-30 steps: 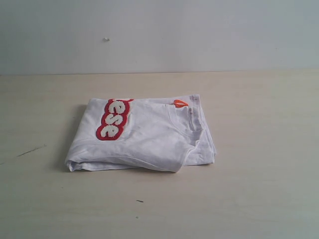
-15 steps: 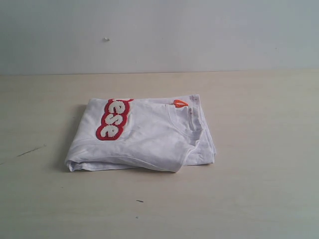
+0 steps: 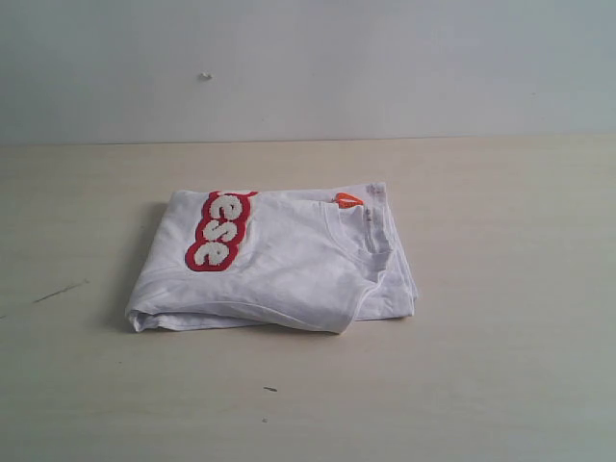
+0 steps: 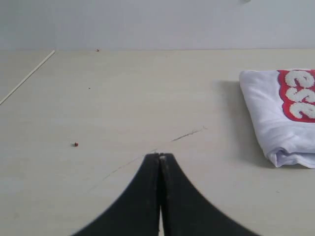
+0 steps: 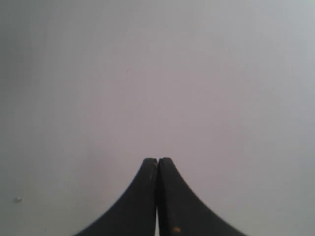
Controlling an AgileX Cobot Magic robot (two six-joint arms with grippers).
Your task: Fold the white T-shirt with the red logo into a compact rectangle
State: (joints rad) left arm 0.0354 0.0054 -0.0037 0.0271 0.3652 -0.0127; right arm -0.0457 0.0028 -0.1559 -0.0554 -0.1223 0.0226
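Observation:
The white T-shirt (image 3: 289, 265) lies folded into a thick rectangle in the middle of the table. Part of the red logo (image 3: 219, 231) shows on its top left, and the orange neck tag (image 3: 347, 200) sits by the collar at the back right. In the left wrist view the shirt's folded corner (image 4: 278, 113) and the logo (image 4: 299, 96) lie off to one side. My left gripper (image 4: 160, 156) is shut and empty, well apart from the shirt. My right gripper (image 5: 157, 160) is shut on nothing and faces a plain grey wall. Neither gripper appears in the exterior view.
The pale wooden table (image 3: 500, 366) has dark scratches (image 3: 60, 291) at the left and a small dark speck (image 3: 270, 389) in front of the shirt. A tiny red crumb (image 4: 76, 144) lies on the table in the left wrist view. A grey wall (image 3: 385, 67) stands behind.

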